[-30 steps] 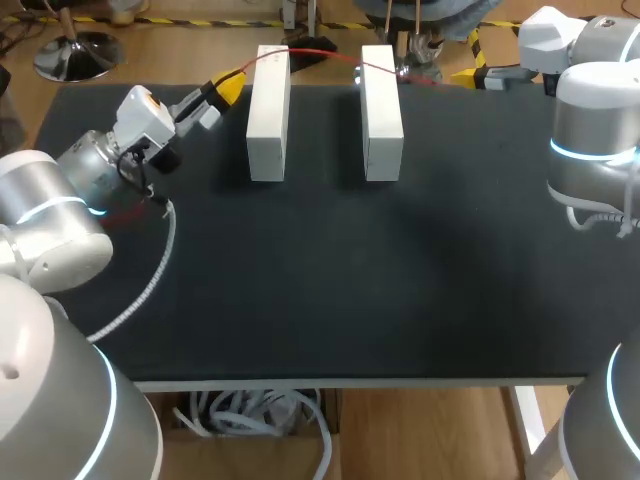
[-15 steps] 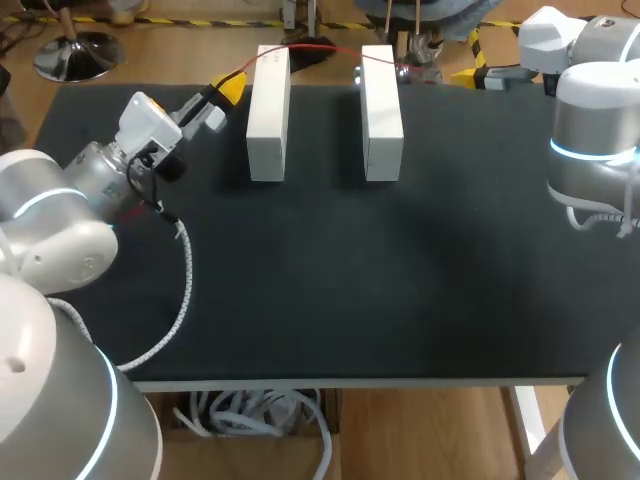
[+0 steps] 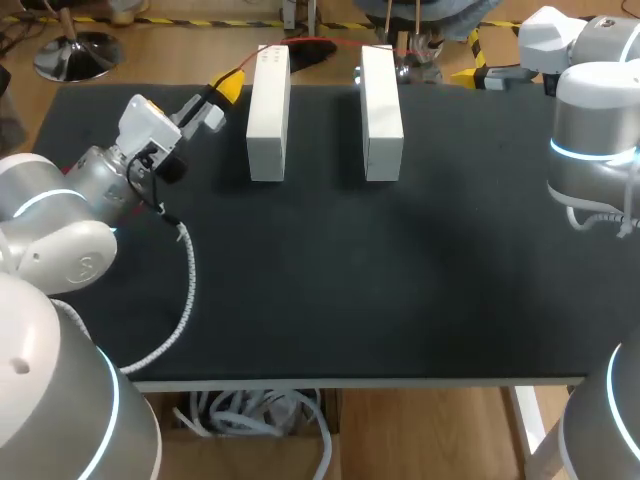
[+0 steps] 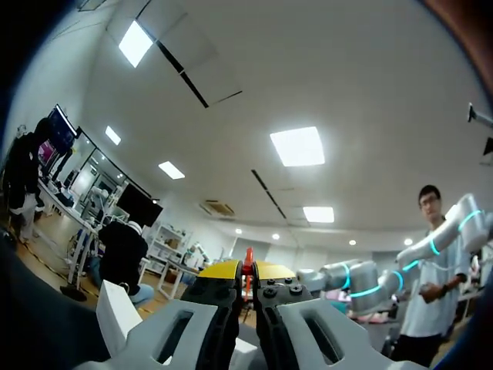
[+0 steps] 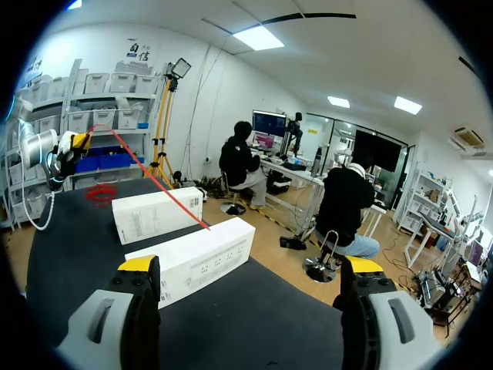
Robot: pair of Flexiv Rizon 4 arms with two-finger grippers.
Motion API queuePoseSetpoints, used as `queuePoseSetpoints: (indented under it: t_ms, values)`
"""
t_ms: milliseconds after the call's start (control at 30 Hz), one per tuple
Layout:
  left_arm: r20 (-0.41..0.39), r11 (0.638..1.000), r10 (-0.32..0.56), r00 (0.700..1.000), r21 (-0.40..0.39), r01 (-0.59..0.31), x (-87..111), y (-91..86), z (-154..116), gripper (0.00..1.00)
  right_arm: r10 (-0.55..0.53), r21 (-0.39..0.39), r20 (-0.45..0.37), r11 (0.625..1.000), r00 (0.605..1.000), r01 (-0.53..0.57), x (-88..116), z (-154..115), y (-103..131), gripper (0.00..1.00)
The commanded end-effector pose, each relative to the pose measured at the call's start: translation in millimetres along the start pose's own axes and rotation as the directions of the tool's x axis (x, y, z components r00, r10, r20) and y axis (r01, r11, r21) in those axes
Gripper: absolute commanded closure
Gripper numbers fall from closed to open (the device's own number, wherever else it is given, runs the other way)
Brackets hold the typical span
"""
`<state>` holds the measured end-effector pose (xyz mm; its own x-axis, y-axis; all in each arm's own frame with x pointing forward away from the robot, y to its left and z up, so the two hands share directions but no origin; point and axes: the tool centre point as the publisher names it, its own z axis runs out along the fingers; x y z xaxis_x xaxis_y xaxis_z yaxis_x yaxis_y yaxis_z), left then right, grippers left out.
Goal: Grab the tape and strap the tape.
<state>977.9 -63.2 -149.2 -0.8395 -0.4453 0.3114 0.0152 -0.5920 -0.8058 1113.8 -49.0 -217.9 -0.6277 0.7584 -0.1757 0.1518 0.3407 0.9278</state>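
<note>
Two long white boxes (image 3: 268,112) (image 3: 381,112) lie side by side at the table's far middle. A thin red tape (image 3: 320,42) runs in a loose arc from my left gripper (image 3: 228,88) over the boxes' far ends and off past the table's back edge. In the left wrist view my left gripper (image 4: 243,271) is shut on the red tape (image 4: 248,260), with one white box (image 4: 115,312) just beside it. My right gripper (image 3: 470,74) hangs at the far right; in its wrist view the right gripper (image 5: 250,270) stands wide open and empty, with the boxes (image 5: 196,258) (image 5: 158,213) and the tape (image 5: 154,181) ahead of it.
A loose coil of red tape (image 5: 100,194) lies on the black table (image 3: 330,280) near my left arm. A white braided cable (image 3: 185,290) trails from the left arm across the table's left part to its front edge.
My left arm has turned with the tape in its grip. The red strand has slid from across the box tops toward their far ends. The right arm has kept still.
</note>
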Motion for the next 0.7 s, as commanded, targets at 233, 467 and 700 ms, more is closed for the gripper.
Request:
queuePoseSetpoints:
  t_ms: [233,467,700]
  values:
    - [-0.112,0.999,-0.023,0.993,0.023,0.026,-1.6,-3.4,-6,1.0,0.0,0.0,-0.001,1.0,1.0,0.0,0,0,0,0.0]
    - [-0.14,0.999,-0.026,0.99,0.022,0.029,5.1,-4.7,-9,1.0,0.0,0.0,-0.001,1.0,1.0,0.0,0,0,0,0.0]
    - [-0.149,0.999,-0.028,0.988,0.027,0.033,7.8,-5.7,-9,1.0,0.0,0.0,-0.001,1.0,1.0,0.0,0,0,0,0.0]
